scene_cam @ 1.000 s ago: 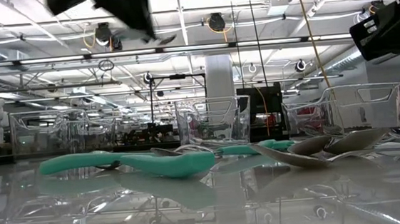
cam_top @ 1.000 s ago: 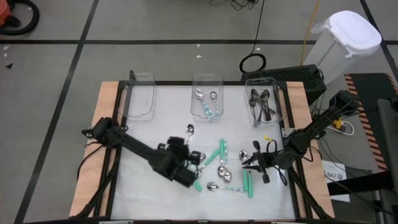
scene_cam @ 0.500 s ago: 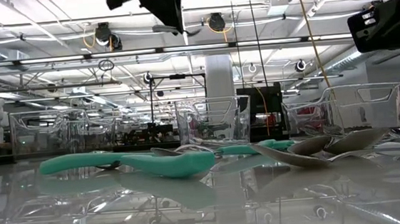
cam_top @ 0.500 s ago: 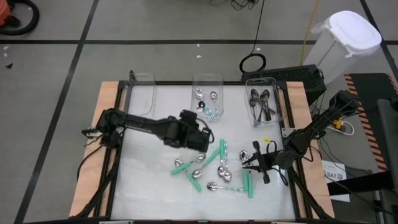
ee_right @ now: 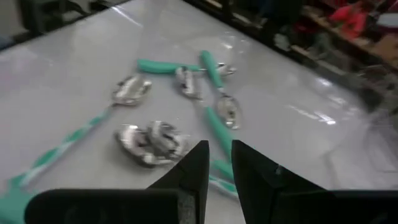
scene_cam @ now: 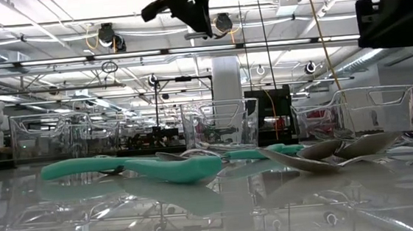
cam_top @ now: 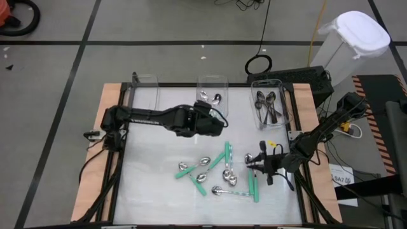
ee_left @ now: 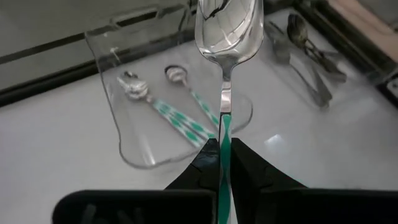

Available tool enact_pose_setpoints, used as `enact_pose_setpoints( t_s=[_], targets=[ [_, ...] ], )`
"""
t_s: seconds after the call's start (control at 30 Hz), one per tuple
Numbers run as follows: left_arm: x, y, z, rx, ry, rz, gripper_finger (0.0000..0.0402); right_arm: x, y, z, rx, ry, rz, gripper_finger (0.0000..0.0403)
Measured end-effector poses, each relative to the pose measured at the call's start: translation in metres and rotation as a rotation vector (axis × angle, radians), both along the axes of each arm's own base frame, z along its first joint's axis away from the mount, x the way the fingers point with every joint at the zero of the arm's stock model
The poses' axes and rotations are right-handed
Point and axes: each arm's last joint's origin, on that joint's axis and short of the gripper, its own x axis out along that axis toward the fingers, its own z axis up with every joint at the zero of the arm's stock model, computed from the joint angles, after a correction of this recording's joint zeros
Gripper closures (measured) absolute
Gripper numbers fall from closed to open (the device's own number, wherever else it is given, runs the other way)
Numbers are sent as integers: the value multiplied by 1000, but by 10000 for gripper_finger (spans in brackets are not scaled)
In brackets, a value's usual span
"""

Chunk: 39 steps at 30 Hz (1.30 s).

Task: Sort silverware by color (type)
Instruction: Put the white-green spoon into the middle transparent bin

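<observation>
The left pincer, clamped on a teal-handled spoon, hangs just short of the middle bin, so delivery is underway; next it should reach over that bin and release. Right of the bin, the right pincer hovers slightly parted and empty above the loose spoons on the bench.

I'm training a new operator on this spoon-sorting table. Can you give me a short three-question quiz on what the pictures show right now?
1. True or false: the left pincer is shut on a teal-handled spoon.
2. Which clear bin holds the dark spoons? A) left bin B) middle bin C) right bin
3. Fill in: the right pincer hovers beside the loose spoons and holds ____.

Key: 1 true; 2 C; 3 nothing.
</observation>
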Motion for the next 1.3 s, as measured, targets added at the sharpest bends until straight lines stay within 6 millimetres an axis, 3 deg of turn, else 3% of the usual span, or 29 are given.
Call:
enact_pose_setpoints(
  t_s=[0.63, 1.07, 1.3],
  targets=[
    [13, 68, 6, 114, -141, 175, 388, 0, -1, 1, -166, -26, 21, 337],
    [46, 110, -68, 116, -62, 303, 388, 0, -1, 1, -159, -26, 19, 337],
    [57, 119, -96, 90, -49, 328, 388, 0, -1, 1, -157, -25, 19, 337]
  ],
)
